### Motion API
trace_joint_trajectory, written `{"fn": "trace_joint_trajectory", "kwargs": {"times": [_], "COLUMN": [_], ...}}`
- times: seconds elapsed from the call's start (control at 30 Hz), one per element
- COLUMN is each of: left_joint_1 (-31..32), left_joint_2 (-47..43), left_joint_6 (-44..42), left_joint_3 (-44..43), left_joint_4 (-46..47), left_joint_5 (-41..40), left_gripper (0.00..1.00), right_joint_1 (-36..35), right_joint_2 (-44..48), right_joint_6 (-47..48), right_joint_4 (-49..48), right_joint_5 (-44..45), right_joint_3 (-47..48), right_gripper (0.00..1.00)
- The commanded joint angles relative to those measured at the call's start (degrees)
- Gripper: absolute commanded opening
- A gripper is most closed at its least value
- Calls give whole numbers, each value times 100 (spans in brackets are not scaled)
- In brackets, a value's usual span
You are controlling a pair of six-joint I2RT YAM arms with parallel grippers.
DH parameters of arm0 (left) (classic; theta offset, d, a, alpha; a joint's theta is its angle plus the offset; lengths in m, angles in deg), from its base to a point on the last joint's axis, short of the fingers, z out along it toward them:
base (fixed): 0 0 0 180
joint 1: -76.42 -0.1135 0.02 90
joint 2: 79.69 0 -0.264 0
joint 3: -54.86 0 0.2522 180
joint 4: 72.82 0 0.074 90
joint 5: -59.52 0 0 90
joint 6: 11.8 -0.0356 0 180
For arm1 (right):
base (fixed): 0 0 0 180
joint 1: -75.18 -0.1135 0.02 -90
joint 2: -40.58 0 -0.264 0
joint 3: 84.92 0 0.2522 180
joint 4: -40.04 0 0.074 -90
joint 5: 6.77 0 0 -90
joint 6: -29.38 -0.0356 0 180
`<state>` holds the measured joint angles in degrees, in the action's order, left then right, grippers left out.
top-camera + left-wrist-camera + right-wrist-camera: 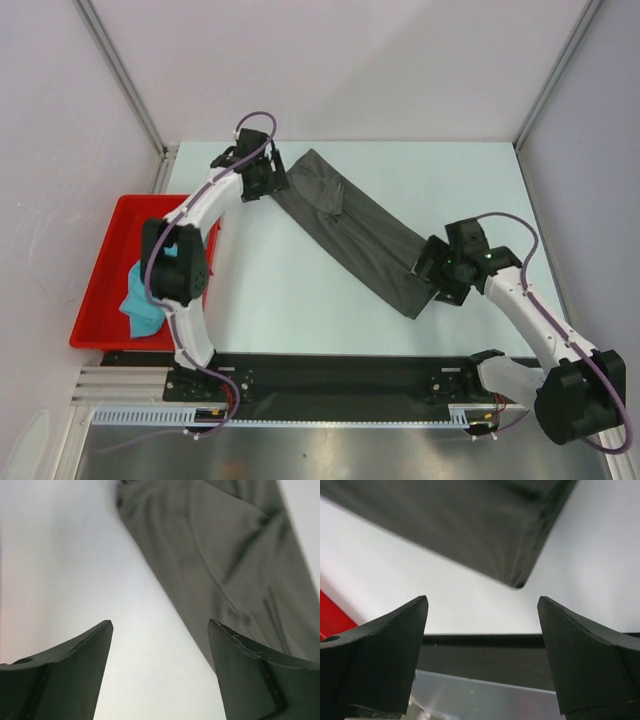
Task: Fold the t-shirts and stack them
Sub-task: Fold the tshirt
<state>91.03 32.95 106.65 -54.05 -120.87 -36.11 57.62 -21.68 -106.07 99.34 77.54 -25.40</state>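
Both grippers are off the cloth. The left gripper (268,180) has its jaws spread wide with nothing between them. The right gripper (432,272) is the same, fully spread and empty. The grey shirt (350,235) lies flat on the table (300,310) as a long narrow band, and I read that as the lengthwise fold done and the crosswise fold not yet made. One end sits just ahead of the left jaws, over toward the right-hand finger, with bare table in front of the gap and the other finger. At the other end, the band's corner sits just ahead of the right jaws, well to the right in the gap's width but not inside it. The teal shirt (140,298) is bunched in the red tray (100,270), right beside the left arm and behind its jaws, and it looks unfolded. So you're mid-fold on the grey one and nowhere near stacking. For the next move, I'd pick one end and bring the jaws down over that edge. Pinch every layer at once, not just the top one, then lift low and carry it over to the far end. The cloth looks thin and limp, so expect layers to slide if the bite is shallow. I can't tell from these views how many layers are at each end.
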Motion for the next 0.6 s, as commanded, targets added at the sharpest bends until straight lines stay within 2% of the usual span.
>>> {"fn": "trace_joint_trajectory", "kwargs": {"times": [0.0, 0.03, 0.07, 0.1, 0.17, 0.23, 0.27, 0.3, 0.4, 0.5, 0.57], "left_joint_1": [453, 594, 917, 1095, 1681, 2096, 2290, 2631, 3299, 3635, 3532], "left_joint_2": [-1171, -1331, -1672, -1823, -2104, -2421, -2466, -2475, -2274, -1904, -1982], "left_joint_6": [160, 239, 440, 564, 1037, 1407, 1844, 2066, 2576, 2613, 2640], "left_joint_3": [549, 916, 1381, 1385, 2139, 2857, 3062, 3404, 3618, 3338, 3433], "left_joint_4": [-219, -219, -80, -79, 307, 902, 1106, 1534, 2073, 1996, 2065], "left_joint_5": [-53, 35, 296, 456, 928, 1133, 1352, 1484, 1644, 1539, 1468], "left_gripper": [81, 79, 75, 72, 64, 60, 56, 55, 55, 58, 62], "right_joint_1": [892, 1095, 1445, 1596, 2008, 2177, 2239, 2335, 2415, 2538, 2617], "right_joint_2": [-75, -232, -469, -471, -883, -1338, -1489, -1621, -2140, -2396, -2562], "right_joint_6": [712, 765, 879, 950, 1134, 1292, 1380, 1555, 2003, 2329, 2654], "right_joint_4": [-87, -176, -316, -422, -685, -888, -993, -1107, -1223, -1266, -1371], "right_joint_5": [96, -10, -11, -11, -20, 86, 86, 138, 287, 306, 236], "right_joint_3": [161, 179, 257, 258, 372, 538, 600, 688, 1039, 1330, 1470], "right_gripper": [93, 91, 83, 78, 68, 63, 58, 56, 59, 67, 70]}}
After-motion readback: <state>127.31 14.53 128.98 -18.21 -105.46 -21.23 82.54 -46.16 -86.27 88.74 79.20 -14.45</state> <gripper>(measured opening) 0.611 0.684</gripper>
